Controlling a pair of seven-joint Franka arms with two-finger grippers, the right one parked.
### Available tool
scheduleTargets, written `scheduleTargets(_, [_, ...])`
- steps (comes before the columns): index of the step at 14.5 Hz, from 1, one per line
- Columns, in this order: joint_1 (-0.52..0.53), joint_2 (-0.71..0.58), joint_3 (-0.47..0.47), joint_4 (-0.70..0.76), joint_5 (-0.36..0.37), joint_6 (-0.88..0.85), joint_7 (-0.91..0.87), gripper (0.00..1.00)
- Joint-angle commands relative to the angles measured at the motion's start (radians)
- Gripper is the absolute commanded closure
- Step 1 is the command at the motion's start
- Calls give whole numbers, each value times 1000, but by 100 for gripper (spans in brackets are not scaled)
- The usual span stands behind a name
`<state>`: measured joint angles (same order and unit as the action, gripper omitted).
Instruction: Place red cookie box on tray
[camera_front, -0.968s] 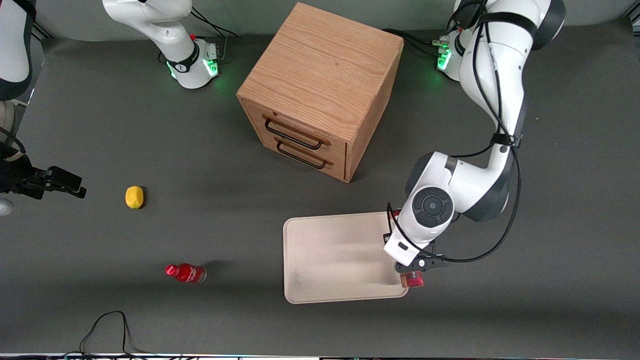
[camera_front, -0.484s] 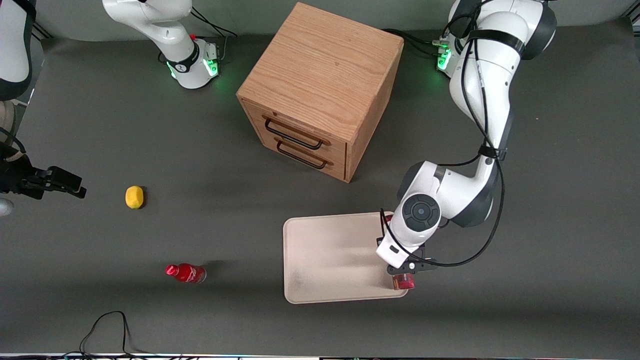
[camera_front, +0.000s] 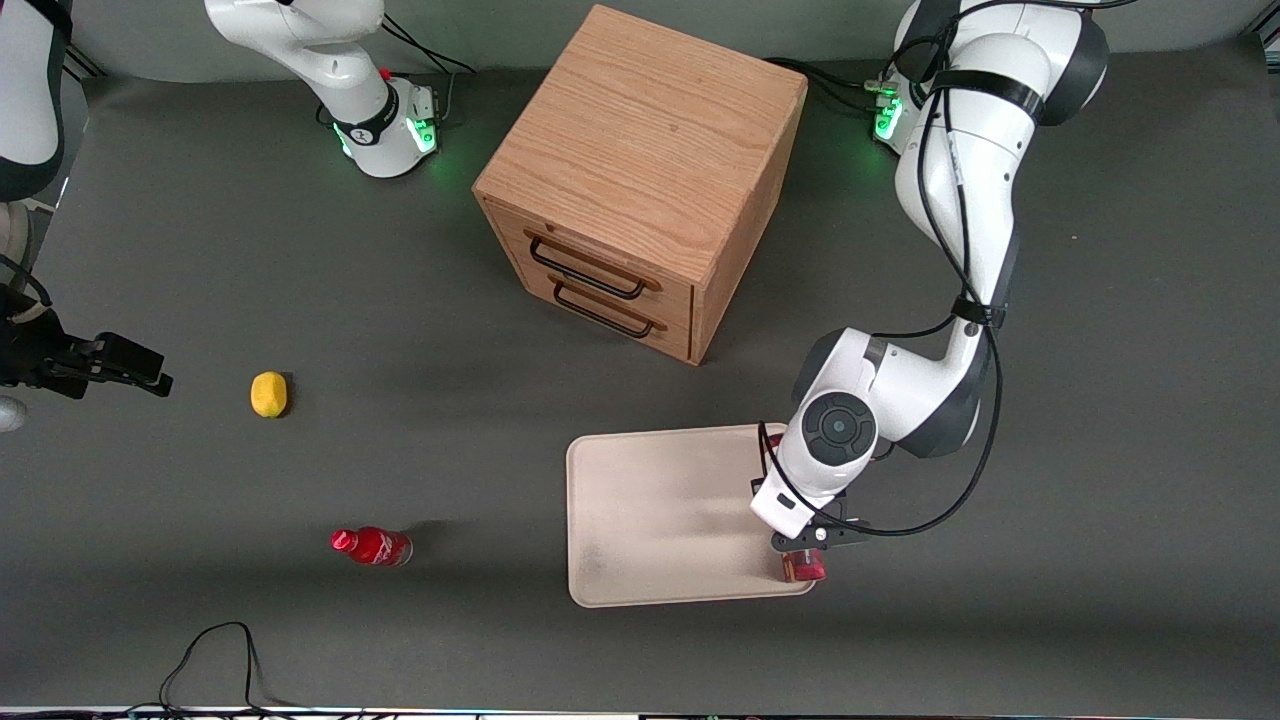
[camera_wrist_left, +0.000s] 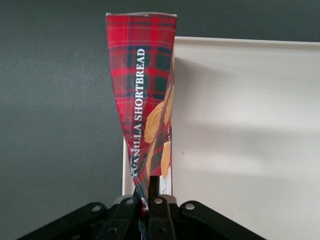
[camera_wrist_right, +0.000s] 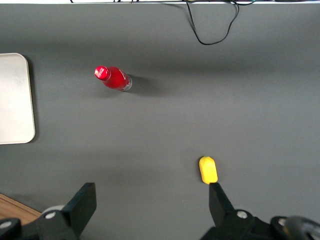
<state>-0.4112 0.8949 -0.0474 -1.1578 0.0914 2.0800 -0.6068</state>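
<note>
Front view, lower right of the frame: the gripper (camera_front: 806, 548) hangs over the tray (camera_front: 660, 515) at its edge toward the working arm; its fingers are clamped tight on the red cookie box (camera_wrist_left: 145, 100), which sits above that tray rim.

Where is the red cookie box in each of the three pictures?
Front view: the long narrow red plaid cookie box peeks out under the left arm's end effector, at the edge of the flat cream-white tray toward the working arm's end.
Left wrist view: the box is pinched in the shut end effector, above the tray's edge.
Right wrist view: not in it.
Shared landmark: the tray.
</note>
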Motion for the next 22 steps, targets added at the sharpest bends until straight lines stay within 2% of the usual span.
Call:
scheduleTargets(1, [-5, -11, 4, -11, 14, 18, -8, 0])
scheduleTargets(6, [-1, -33, 3, 0, 8, -4, -14, 0])
scheduleTargets(9, [2, -79, -2, 26, 2, -108, -19, 0])
scheduleTargets(14, [5, -262, -12, 53, -4, -357, -18, 0])
scheduleTargets(16, [9, -332, -11, 55, -30, -440, -10, 0])
scheduleTargets(22, [11, -485, -12, 55, -35, -532, -11, 0])
